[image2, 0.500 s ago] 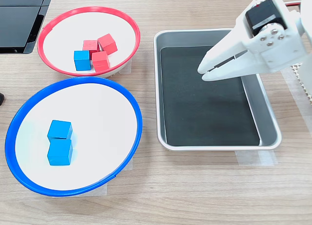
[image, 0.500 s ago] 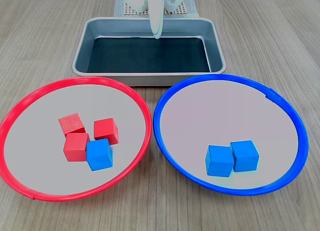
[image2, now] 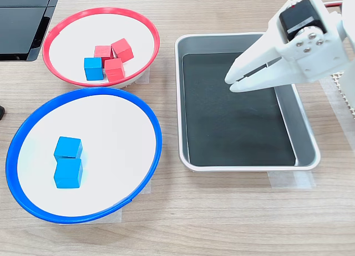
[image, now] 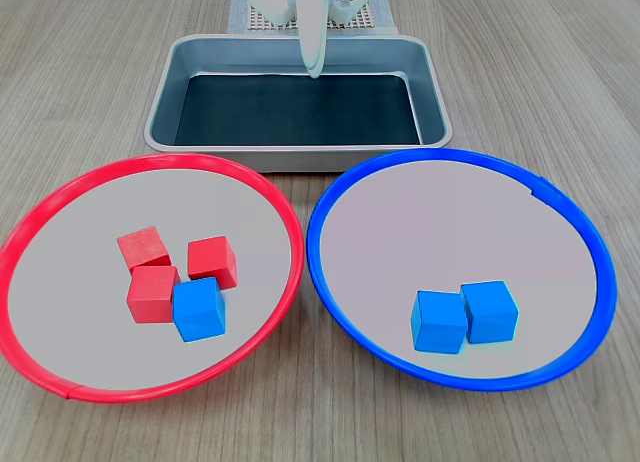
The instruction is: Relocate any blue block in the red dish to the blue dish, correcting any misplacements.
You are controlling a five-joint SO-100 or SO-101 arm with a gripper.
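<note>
Blue against red is the whole problem: one small glossy bright-blue cube, the blue block (image: 197, 309), lies in the large round red-rimmed dish with the pale grey inside, the red dish (image: 262, 194), touching two of the three red cubes (image: 152, 293) bunched beside it.

Nothing has changed over the last half second. Both exterior views match the earlier pair: the cubes sit where they sat, and the white plastic hand (image2: 231, 83) hangs at the same height over the rectangular metal tray (image2: 304, 159), its jaws closed to a thin slit and gripping nothing. By my reading the task has not really begun; the arm is paused or only about to set off, and the reach to the red dish is still to come.

The matching blue-rimmed dish, the blue dish (image: 330, 197), already holds two other blue cubes (image: 439, 320) pressed side by side near its front rim in the first exterior view, with plenty of bare grey floor left.

All the cubes look hard, smooth and sharp-edged, likely to slide easily on the dish floors. The tray is brushed metal with a dark matte bottom. Strips of clear tape show at the edges of the dishes and tray on the pale wood-grain surface (image2: 233, 223).
</note>
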